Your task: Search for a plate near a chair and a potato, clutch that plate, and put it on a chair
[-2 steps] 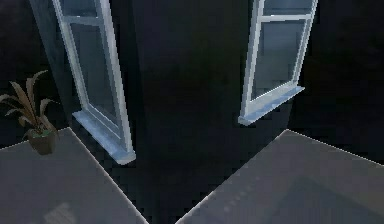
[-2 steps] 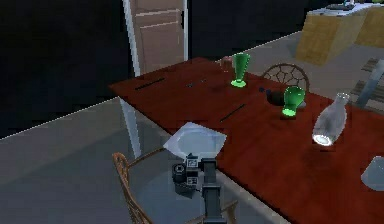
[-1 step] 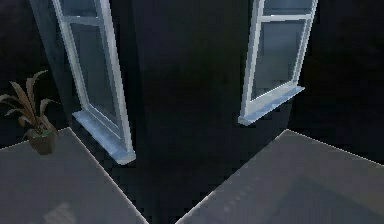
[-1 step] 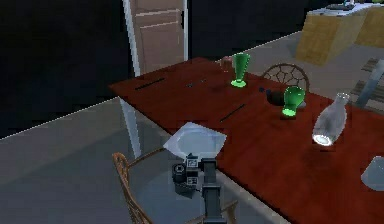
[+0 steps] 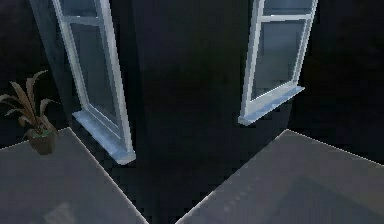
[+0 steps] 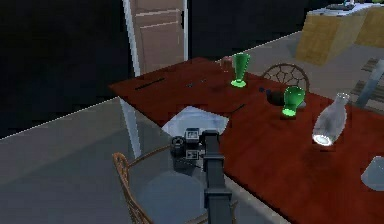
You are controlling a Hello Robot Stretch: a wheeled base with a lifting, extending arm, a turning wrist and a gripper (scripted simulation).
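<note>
Open grey floor (image 5: 70, 190) in the forward view, running clear up to a dark wall corner (image 5: 185, 100) that juts out dead ahead. White-framed windows (image 5: 95, 65) flank it, and a leafy pot plant (image 5: 35, 115) stands at the left.

Over to the arm side view: nearest is a chair (image 6: 128, 185) with a curved woven back and a grey seat, drawn up to the tabletop (image 6: 280, 150), red-brown and smooth. The dark square arm (image 6: 213, 180) rises over it. The tool (image 6: 182, 146) sits right at the near edge, against a pale flat plate (image 6: 205, 120) lying there. I cannot tell whether it holds anything, or how its fingers are set.

Farther along stand two green glass vessels (image 6: 241, 70) and a clear bottle (image 6: 330, 120), with a second chair (image 6: 285, 72), round-backed, behind them. Beyond are a pale door (image 6: 158, 35) and a wooden counter (image 6: 330, 40).
</note>
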